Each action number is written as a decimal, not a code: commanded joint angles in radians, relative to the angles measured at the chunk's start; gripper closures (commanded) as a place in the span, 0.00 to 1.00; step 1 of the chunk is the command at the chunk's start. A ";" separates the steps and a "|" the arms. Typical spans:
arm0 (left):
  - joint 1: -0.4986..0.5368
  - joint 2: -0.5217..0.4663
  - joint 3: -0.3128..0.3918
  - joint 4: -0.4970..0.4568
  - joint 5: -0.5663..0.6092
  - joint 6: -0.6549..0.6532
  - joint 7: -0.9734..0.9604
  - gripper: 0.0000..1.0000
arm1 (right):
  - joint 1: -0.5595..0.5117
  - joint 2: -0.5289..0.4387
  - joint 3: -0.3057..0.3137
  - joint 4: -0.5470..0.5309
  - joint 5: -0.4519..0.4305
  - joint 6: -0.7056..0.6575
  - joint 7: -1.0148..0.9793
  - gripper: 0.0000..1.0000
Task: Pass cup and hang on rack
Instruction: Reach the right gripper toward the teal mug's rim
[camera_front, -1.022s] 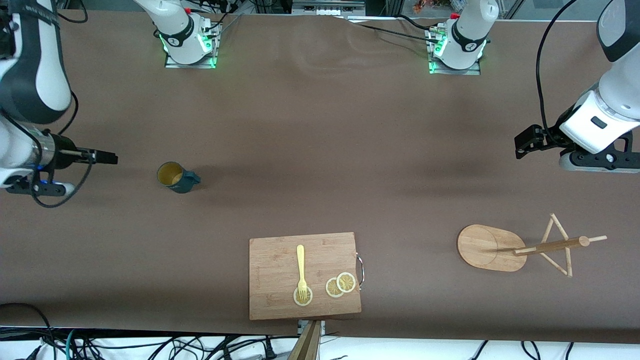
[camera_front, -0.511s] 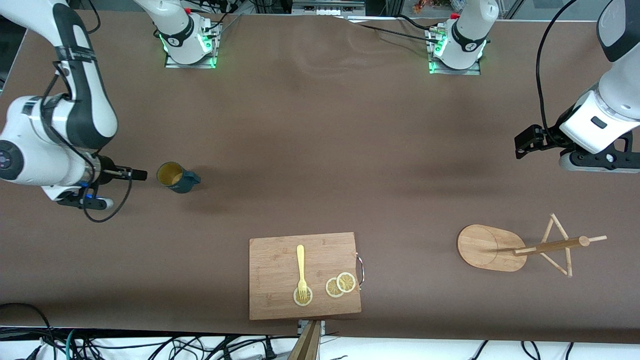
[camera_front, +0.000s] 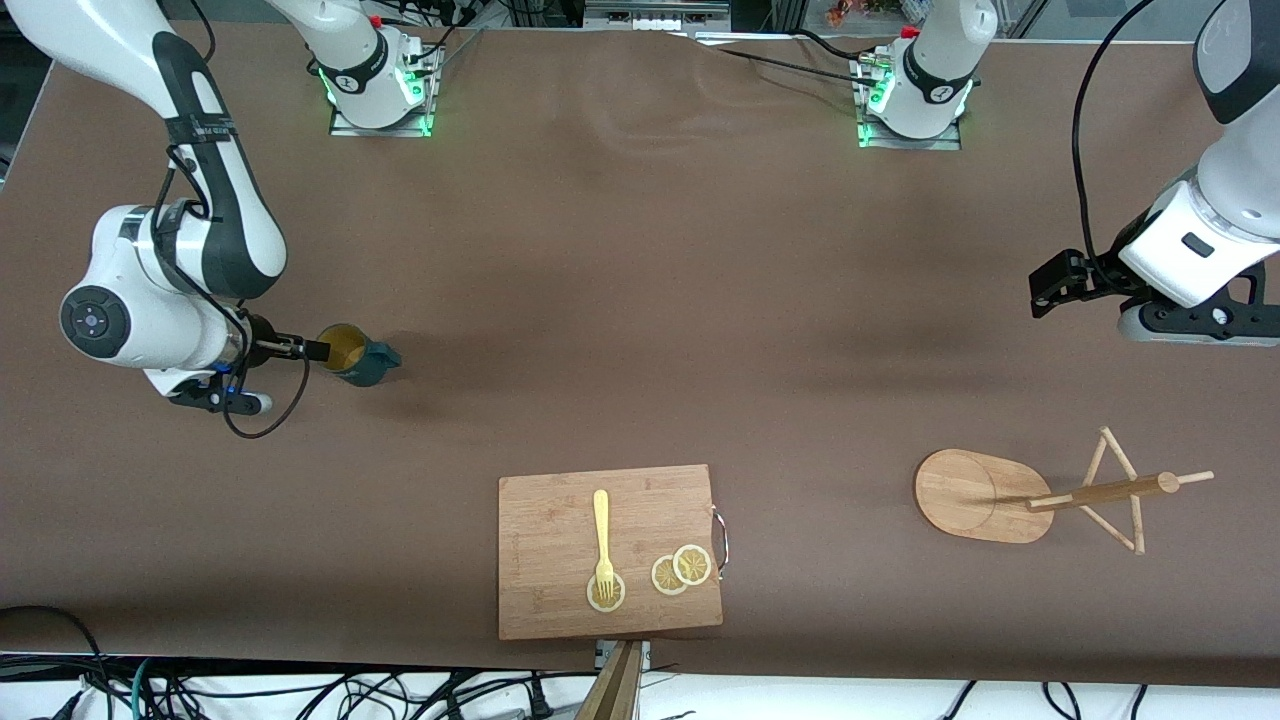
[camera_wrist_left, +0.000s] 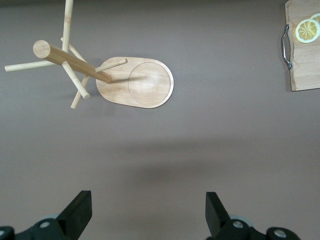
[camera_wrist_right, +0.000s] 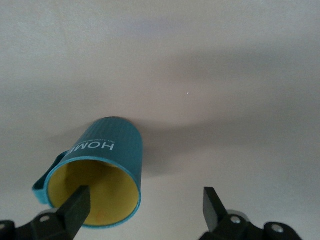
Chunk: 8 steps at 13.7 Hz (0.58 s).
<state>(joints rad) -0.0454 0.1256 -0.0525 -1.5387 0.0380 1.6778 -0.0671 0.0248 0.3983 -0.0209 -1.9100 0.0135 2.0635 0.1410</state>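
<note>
Both arms wear glossy white shells with dark grey joint bands and black cables looping along the links. Round white bases sit on metal plates lit by green lights. The black two-finger left gripper (camera_wrist_left: 145, 212) and black two-finger right gripper (camera_wrist_right: 145, 207) have wedge-shaped fingers fastened with silver screws.

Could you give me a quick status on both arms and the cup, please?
Right gripper open at the cup rim, no grip yet. Left gripper open, waiting above the table near the rack. Cup upright on table; nothing in the way.
</note>
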 joint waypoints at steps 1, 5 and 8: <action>-0.004 0.003 0.003 0.022 -0.018 -0.020 -0.003 0.00 | 0.004 -0.009 0.001 -0.059 0.013 0.070 0.009 0.00; -0.004 0.003 0.003 0.022 -0.018 -0.020 -0.003 0.00 | 0.006 0.008 0.001 -0.076 0.013 0.118 0.009 0.00; -0.004 0.003 0.003 0.022 -0.018 -0.020 -0.003 0.00 | 0.026 0.011 0.001 -0.078 0.013 0.129 0.009 0.53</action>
<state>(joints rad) -0.0454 0.1256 -0.0525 -1.5387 0.0380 1.6778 -0.0671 0.0313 0.4128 -0.0205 -1.9769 0.0136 2.1739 0.1420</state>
